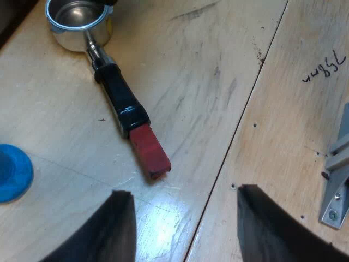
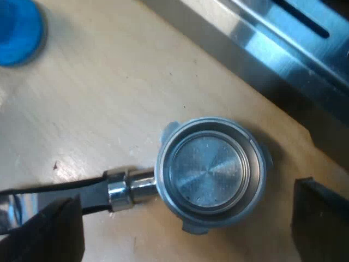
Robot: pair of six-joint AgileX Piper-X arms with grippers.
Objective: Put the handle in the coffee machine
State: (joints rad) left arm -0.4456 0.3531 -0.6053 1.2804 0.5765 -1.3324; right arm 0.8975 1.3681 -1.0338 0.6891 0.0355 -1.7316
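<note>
Left wrist view has the holder (image 1: 122,103) lying loose and flat on the wooden table (image 1: 218,82), basket end away from my left gripper (image 1: 185,194) and the red tip (image 1: 150,153) of its handle pointing toward it. That gripper's fingers are spread apart with nothing between them, hanging just short of the red tip. A blue tamper (image 1: 13,172) sits on the table near the handle, not touching it

Right wrist view looks straight down into the basket (image 2: 210,172), bare metal inside, looks empty to me. Here my right gripper (image 2: 186,199) is spread wide too, one finger by the neck where the handle meets the basket, the other past the far rim, gripping nothing. The steel edge of what I reckon is the espresso machine (image 2: 272,49) runs close by the basket

So nothing's picked up yet imo. Tips for the grab: go for the dark grip, not the slick chrome neck, close square across it so it can't twist, keep the basket level on the lift, then bring it up under the machine's front and turn to lock. Mind the tamper on the way in
</note>
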